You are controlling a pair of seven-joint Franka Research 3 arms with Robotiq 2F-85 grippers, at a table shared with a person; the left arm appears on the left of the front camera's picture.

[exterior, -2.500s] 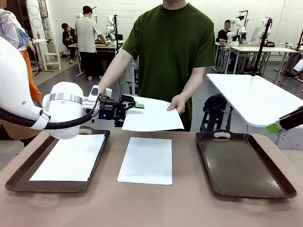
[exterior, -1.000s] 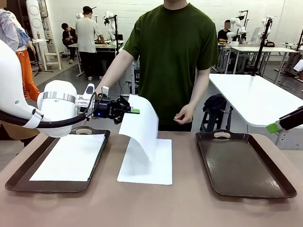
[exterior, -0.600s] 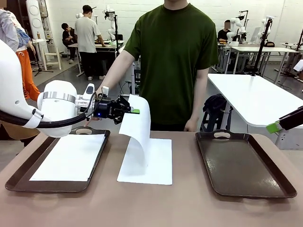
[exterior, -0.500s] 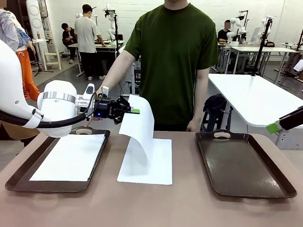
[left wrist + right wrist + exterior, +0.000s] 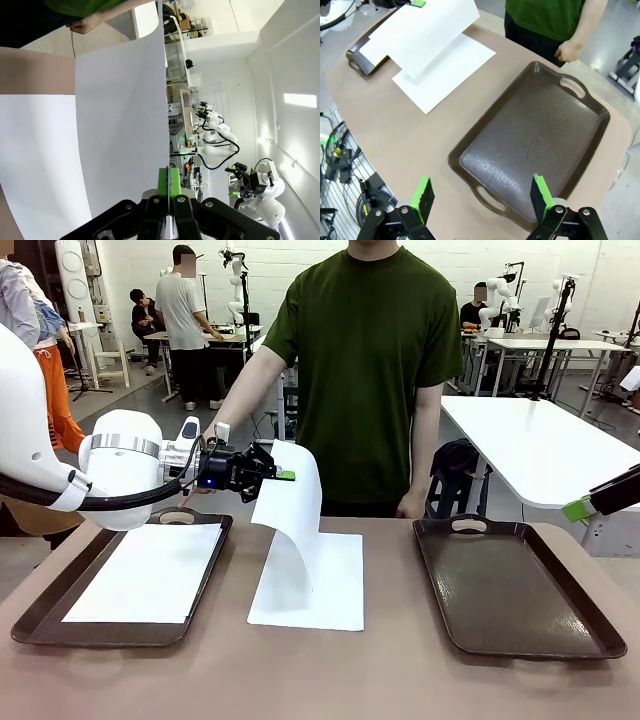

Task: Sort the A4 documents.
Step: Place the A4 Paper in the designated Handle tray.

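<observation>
Count of A4 documents: three.
- The held sheet (image 5: 297,502) was pinched at its top edge by the left gripper (image 5: 283,475), whose jaws were pressed together on the paper. It hung above the table (image 5: 330,670), curling down over the middle sheet. Could not tell whether its lower edge touched.
- The middle sheet (image 5: 330,595) lay flat on the tabletop between the two trays.
- The tray sheet (image 5: 145,572) lay flat inside the left tray (image 5: 40,618).

Count of trays: two, both dark brown with handles. The right tray (image 5: 520,590) showed its brown bottom from rim to rim.

Count of grippers: two. The right gripper (image 5: 481,192) had its fingers spread wide apart with nothing between them. It hovered over the near end of the right tray.

Surroundings: a person (image 5: 370,360) in a dark green shirt stood at the far side. One hand (image 5: 408,505) was at the table's far edge, near the right tray's far handle.

Obstructions: from the front, the hanging sheet covered part of the middle sheet. The left arm's white wrist covered the far left corner of the left tray.
</observation>
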